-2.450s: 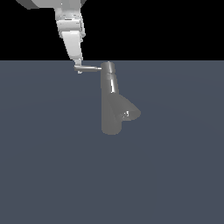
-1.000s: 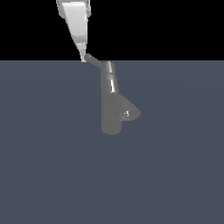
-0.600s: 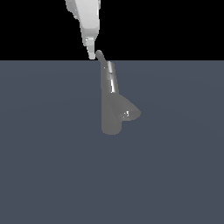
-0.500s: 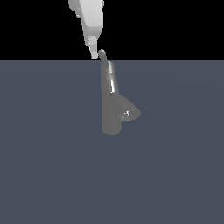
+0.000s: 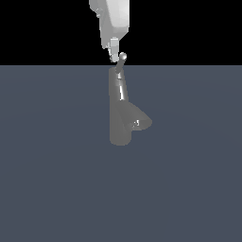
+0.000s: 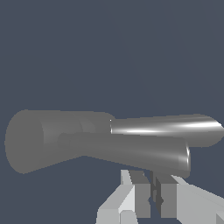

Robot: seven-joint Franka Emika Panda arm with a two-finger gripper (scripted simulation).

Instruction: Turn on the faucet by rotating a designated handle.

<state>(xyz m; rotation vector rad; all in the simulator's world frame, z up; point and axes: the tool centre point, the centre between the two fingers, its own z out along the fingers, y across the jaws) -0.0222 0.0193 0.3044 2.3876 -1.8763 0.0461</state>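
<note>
faucet (image 5: 119,118) stands upright on grey surface (image 5: 56,179), spout toward exterior view's right. handle (image 5: 121,63) at its top cap. hand (image 5: 114,56) just beside handle, fingers nearly together, nothing between.

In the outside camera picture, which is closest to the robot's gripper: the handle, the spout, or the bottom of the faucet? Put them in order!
1. The handle, right beside the gripper at the faucet's top.
2. The spout, lower down, pointing to the exterior view's right.
3. The faucet's bottom, lowest, farthest away.
</note>
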